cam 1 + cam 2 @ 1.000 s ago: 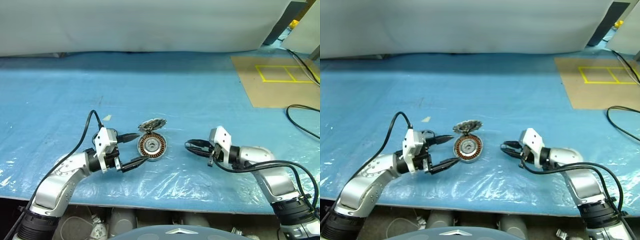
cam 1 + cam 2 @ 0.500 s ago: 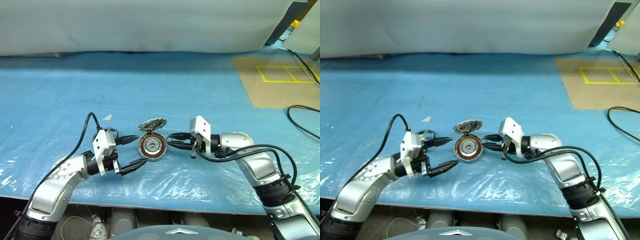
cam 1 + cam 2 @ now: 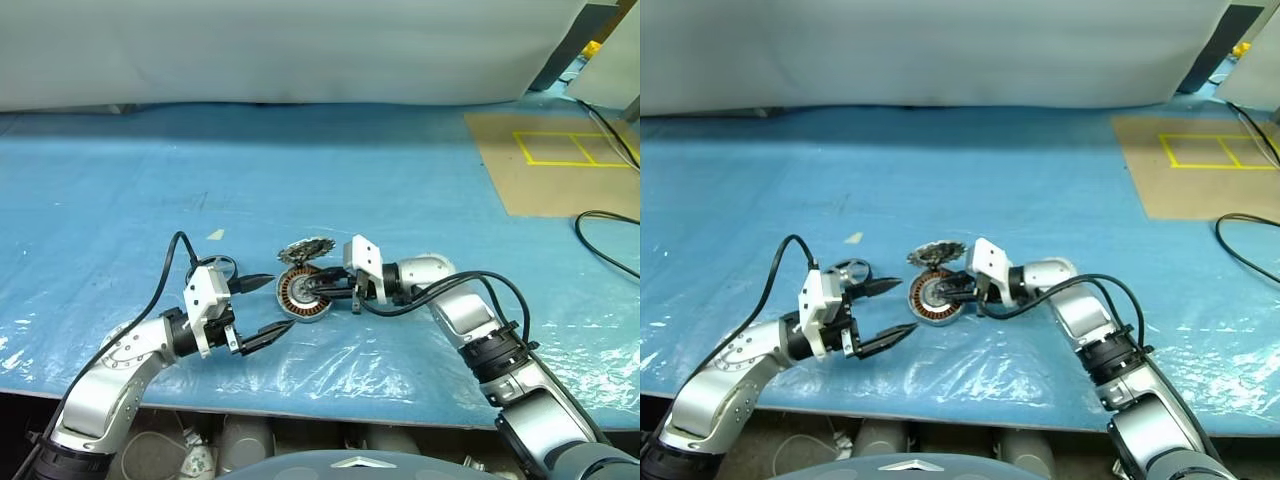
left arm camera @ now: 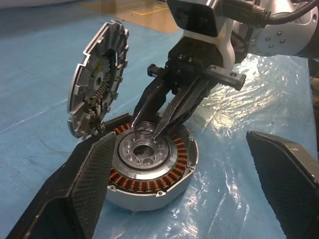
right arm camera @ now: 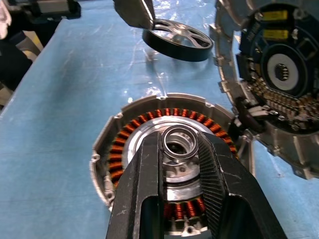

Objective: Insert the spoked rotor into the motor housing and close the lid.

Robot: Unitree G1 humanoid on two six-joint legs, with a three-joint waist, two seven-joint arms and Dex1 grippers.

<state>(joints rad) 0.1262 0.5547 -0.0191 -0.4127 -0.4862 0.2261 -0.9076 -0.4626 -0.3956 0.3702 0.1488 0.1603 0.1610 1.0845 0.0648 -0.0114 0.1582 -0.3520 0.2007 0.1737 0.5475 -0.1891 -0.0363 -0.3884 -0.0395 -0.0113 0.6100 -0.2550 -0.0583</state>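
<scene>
The motor housing (image 3: 300, 293) lies open on the blue table, its copper windings and silver centre (image 4: 147, 154) facing up. Its lid (image 3: 305, 248) stands tilted at the housing's far edge, inner side showing (image 5: 279, 74). The spoked rotor (image 5: 177, 42) lies flat on the table beyond the housing, beside my left gripper. My right gripper (image 5: 179, 144) is shut on a small silver ring (image 4: 144, 129), held just above the housing's centre. My left gripper (image 3: 277, 305) is open, with one finger (image 4: 84, 184) on each side of the housing and clear of it.
Crinkled clear film covers the blue sheet (image 3: 330, 350) around the housing. A brown board with yellow tape (image 3: 560, 160) lies at the back right, and a black cable (image 3: 610, 245) runs near it. The table's front edge is close below my arms.
My right gripper has swung left across the table, with the ring in it, from well right of the housing to over its centre. The left gripper stayed in place.
</scene>
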